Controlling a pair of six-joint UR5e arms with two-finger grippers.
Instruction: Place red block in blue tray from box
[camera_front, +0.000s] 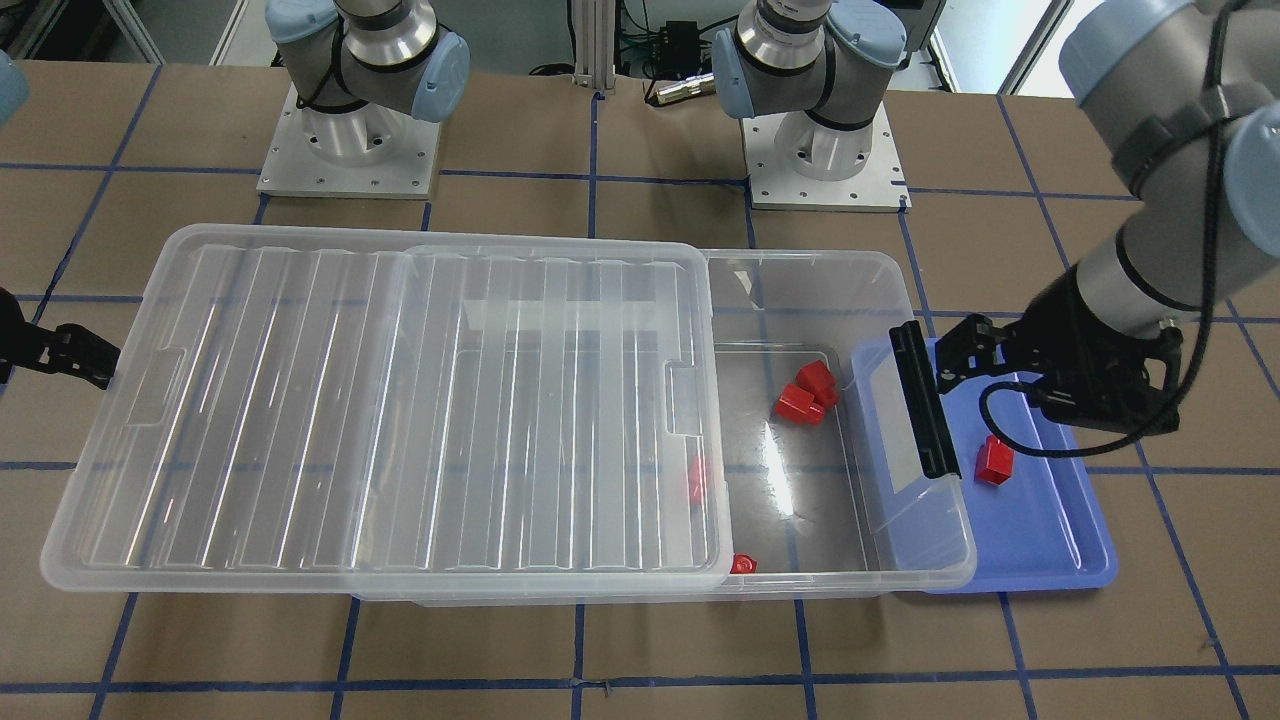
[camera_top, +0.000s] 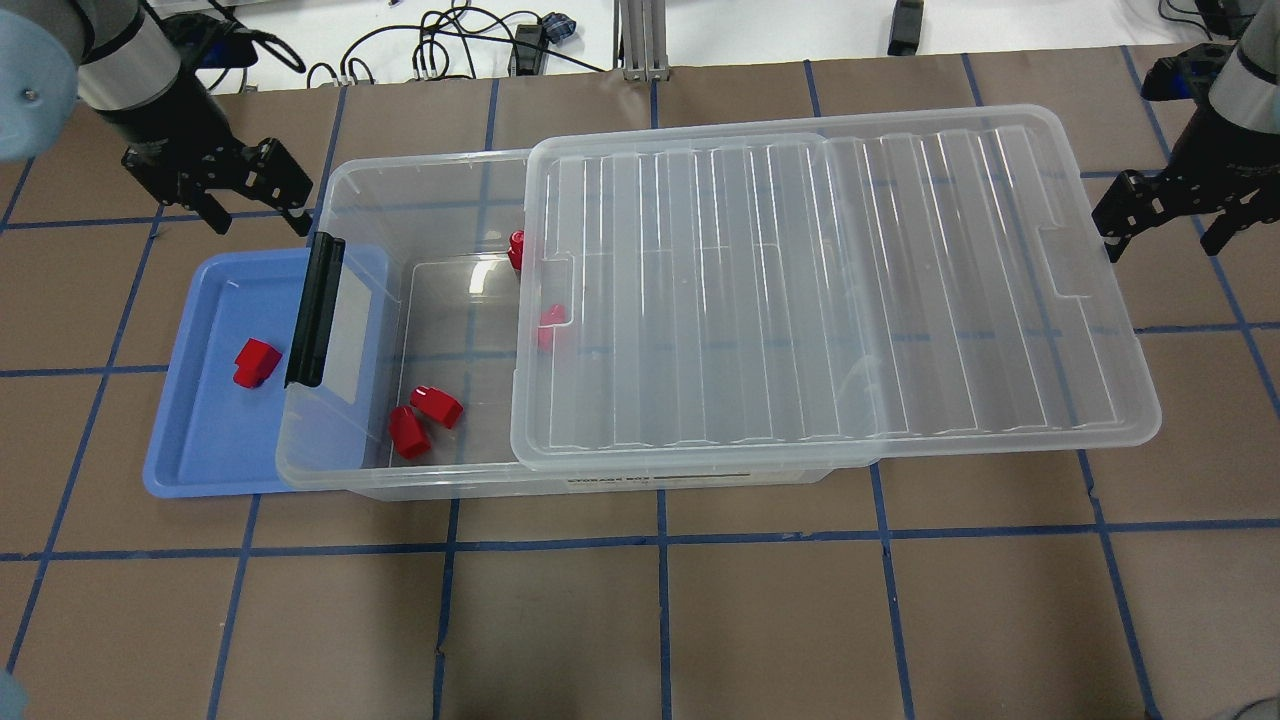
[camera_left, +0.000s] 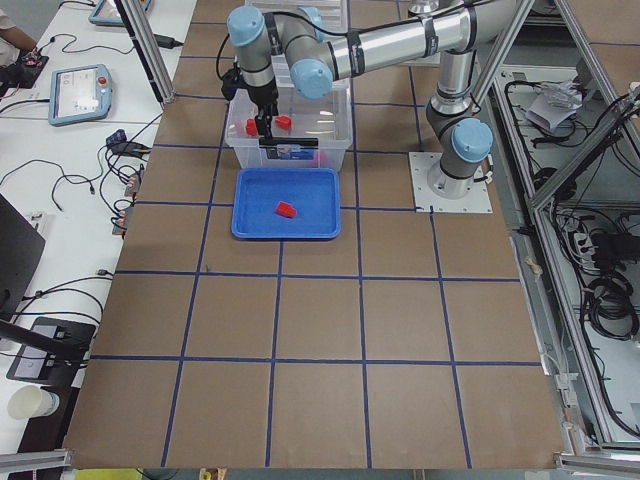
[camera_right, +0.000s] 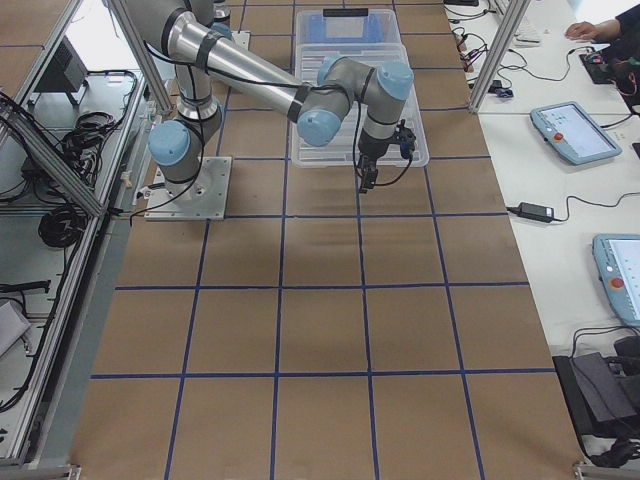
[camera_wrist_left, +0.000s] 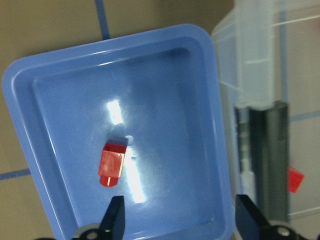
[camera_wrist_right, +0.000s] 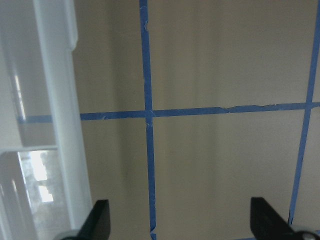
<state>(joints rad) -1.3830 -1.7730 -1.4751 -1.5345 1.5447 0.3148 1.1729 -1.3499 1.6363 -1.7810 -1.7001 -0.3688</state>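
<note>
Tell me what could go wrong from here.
The clear ribbed lid covers most of the clear plastic box; two small red plastic blocks sit at its edge, awkward to grasp. The box's black latch overhangs the shallow blue plastic tray, so the open left end effector might bump it.

Left arm (camera_front: 1130, 270) & right arm (camera_top: 1245, 75): silver-grey tubes w/ pale-blue joint caps. Each on a round alu pedestal w/ square base plate (camera_front: 860, 192), screws round the edge. Left gripper (camera_wrist_left: 181, 215) & right gripper (camera_wrist_right: 181, 215): matte black, two fingers ea. Thin black cable (camera_front: 1003, 428) loops off left wrist; dark strap round left forearm.
</note>
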